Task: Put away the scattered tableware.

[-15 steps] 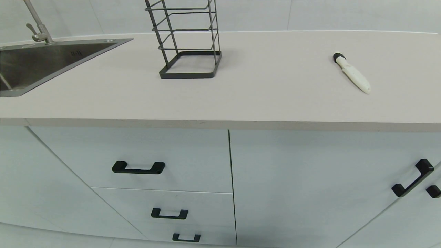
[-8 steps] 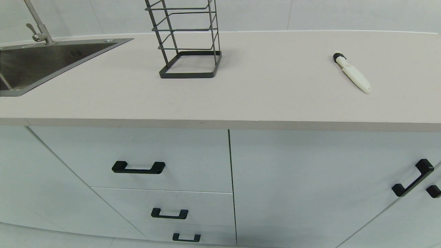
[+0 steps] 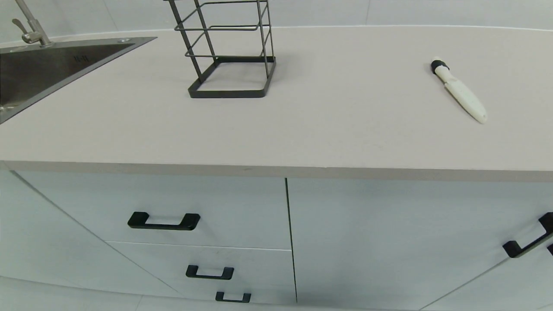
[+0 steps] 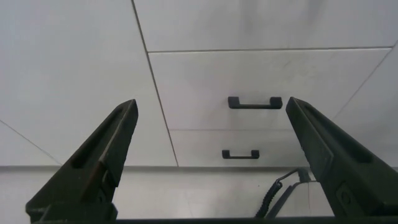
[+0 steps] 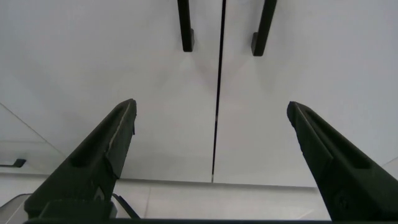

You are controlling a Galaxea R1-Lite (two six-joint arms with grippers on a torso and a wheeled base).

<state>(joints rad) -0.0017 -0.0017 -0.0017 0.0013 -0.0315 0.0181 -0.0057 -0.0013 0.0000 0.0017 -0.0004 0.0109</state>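
Observation:
A cream-handled utensil with a black band lies on the right part of the beige countertop. A dark wire rack stands at the back middle of the counter, with nothing in it. My left gripper is open, low in front of the white drawer fronts, holding nothing. My right gripper is open too, facing two cabinet doors with black handles.
A steel sink with a tap is set into the counter's far left. Below the counter are drawers with black handles and a cabinet door handle at the right. A coiled cable hangs near the floor.
The head camera has shifted: the whole scene spreads outward, as if closer to the counter. Nothing on the counter has moved.

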